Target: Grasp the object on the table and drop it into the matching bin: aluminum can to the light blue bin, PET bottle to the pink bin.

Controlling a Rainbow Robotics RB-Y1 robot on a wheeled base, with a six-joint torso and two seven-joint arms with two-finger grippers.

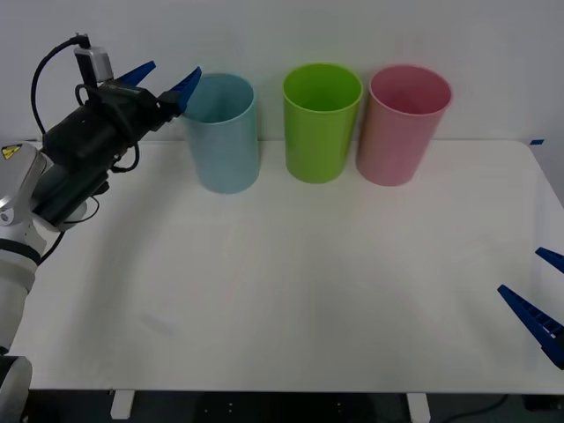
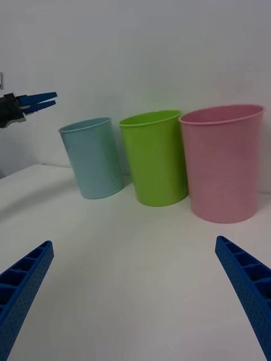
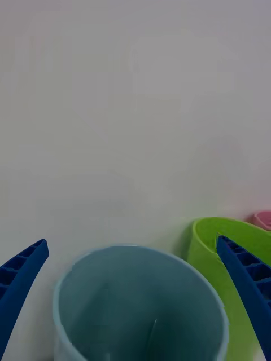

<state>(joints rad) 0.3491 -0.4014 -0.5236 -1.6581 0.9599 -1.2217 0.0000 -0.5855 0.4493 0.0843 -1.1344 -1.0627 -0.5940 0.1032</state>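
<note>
left gripper (image 1: pixel 161 81) hangs by the light blue bin (image 1: pixel 226 132) rim, fingers spread, empty; no can visible, presumably light and dentable.

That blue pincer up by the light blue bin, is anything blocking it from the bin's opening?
Nothing visible does. The left pincer hangs open at the rim of the light blue bin, whose mouth is uncovered. The lime green bin stands beside it, out of the way. The right pincer is well up, over the table's right edge.
</note>
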